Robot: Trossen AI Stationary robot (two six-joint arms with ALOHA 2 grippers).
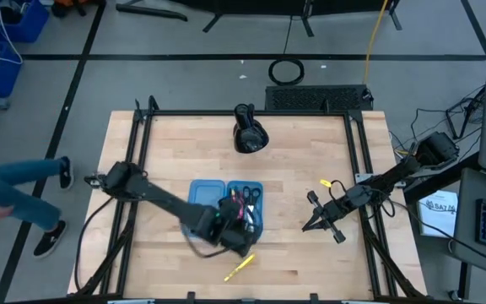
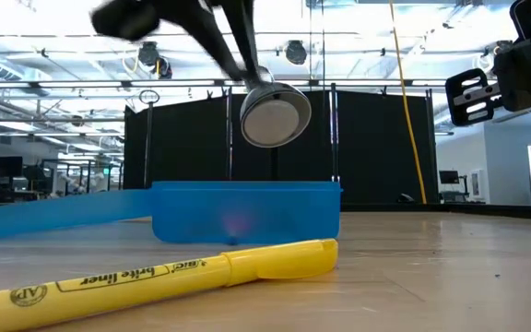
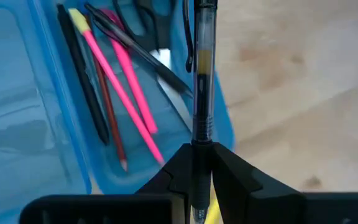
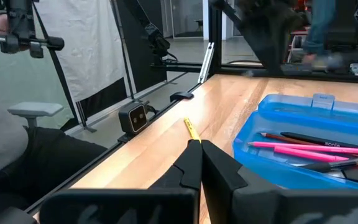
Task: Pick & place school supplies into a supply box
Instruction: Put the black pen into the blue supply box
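Here the left claw [image 3: 201, 163] grips a clear pen [image 3: 202, 74] above the supply box [image 3: 36, 124].

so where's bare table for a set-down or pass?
Bare wood between the supply box and right gripper, and across the far-left table. Crowded around the left gripper holding a pen over the box, yellow highlighter beside it.

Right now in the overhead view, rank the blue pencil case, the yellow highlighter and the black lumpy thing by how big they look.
1. blue pencil case, partly covered by the left arm
2. black lumpy object
3. yellow highlighter, longish but thin
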